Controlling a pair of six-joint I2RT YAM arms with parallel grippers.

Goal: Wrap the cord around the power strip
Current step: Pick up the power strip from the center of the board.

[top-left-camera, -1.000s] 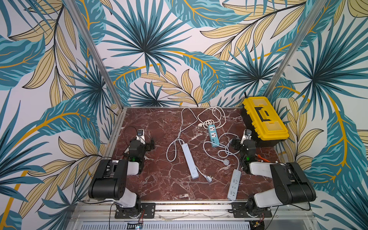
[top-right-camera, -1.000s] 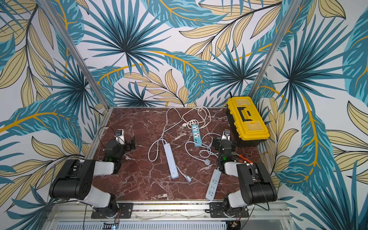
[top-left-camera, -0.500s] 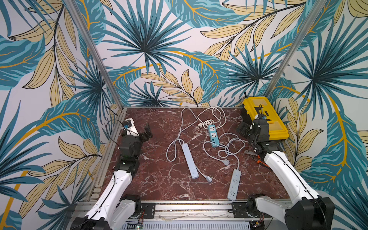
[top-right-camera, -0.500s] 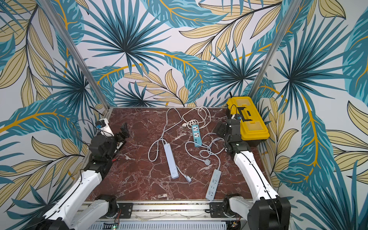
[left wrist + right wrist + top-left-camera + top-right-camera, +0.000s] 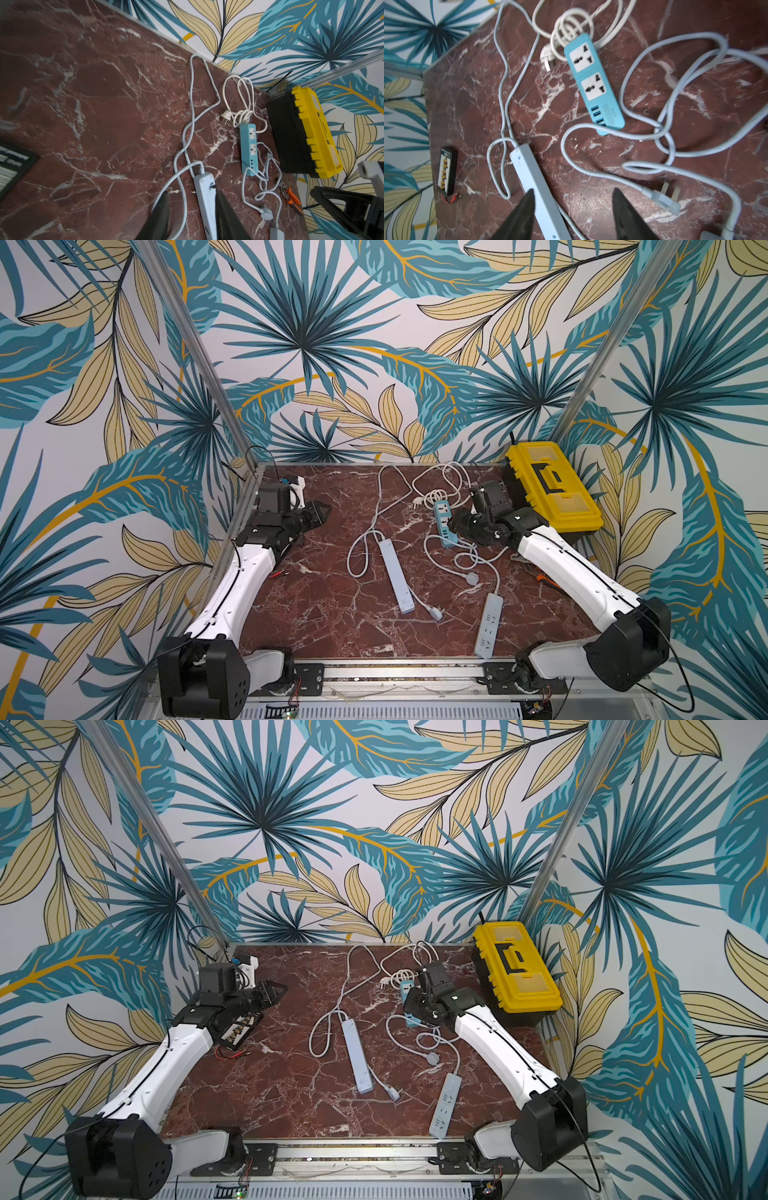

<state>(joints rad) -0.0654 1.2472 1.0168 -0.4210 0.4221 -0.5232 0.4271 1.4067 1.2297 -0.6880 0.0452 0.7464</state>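
Unfolding: both arms have left their folded rest at the front of the table point(image 5: 311, 614) and now reach out over its far half, wrists raised.
Left gripper: the left gripper point(image 5: 324, 512) hangs over the far left of the table, a little to the left of the long pale strip's cord. Its fingers point(image 5: 160, 214) have drawn in from a wide spread to a narrow gap, not touching, with nothing between them.
Right gripper: the right gripper point(image 5: 455, 526) hovers near the teal strip point(image 5: 444, 522) beside the yellow toolbox point(image 5: 552, 489). Its fingers point(image 5: 521, 214) stand apart, less wide than a second ago, and pinch nothing.
Unmoved: all three strips and their cords lie where they lay a second ago.
Power strip: the long pale power strip point(image 5: 394, 572) lies flat in the middle of the table. Both wrist views are trained on it, so I judge it the one meant, though the task sentence does not say which.
Cord: its cord point(image 5: 353, 560) runs loose from the far end in a small loop at the left side, then in a long loop toward the back wall. The plug point(image 5: 435, 615) rests just beside the near end, and no turn goes round the body.
Other strip: a white strip point(image 5: 489, 624) sits at the front right, its cord crossing the teal strip's near end.
Meaning: only the approach is done. Wrapping has not begun, and a grip on strip and cord comes first.
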